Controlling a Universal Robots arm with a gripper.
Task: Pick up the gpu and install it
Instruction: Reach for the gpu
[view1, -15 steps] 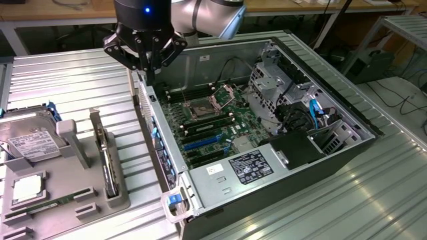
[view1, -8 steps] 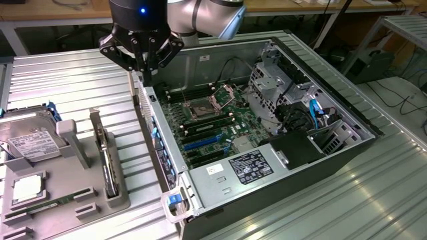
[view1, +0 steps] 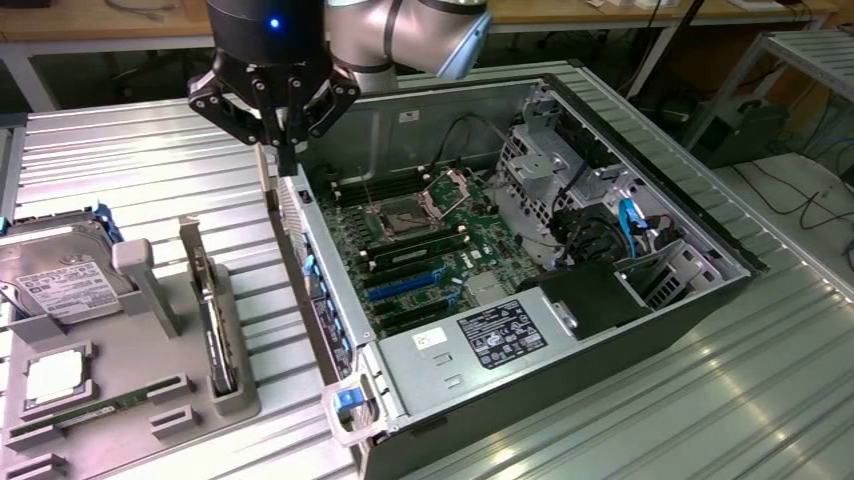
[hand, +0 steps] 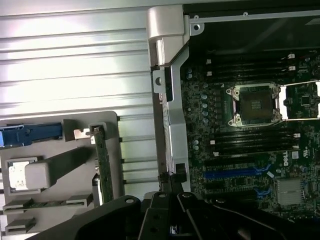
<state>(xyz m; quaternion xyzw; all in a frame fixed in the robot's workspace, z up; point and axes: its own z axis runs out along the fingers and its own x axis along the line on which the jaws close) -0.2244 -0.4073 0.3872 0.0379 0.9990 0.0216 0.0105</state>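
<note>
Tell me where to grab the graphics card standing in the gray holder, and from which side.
Probably its upper long edge, near the middle, coming straight down from above. The graphics card stands on edge in a slot of the gray holder, so its top edge is free and its thin body suits a pinch across the flat faces.

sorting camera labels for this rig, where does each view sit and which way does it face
Exterior view: off the arm, raised above the table, looking down at an angle into the open computer case, with the tray on the exterior view's left; the arm and shut end effector show.
Wrist view: on the wrist, looking down past the end effector onto the case's edge and motherboard.
Shared: case, motherboard, tray, and the graphics card standing on edge in it.
</note>
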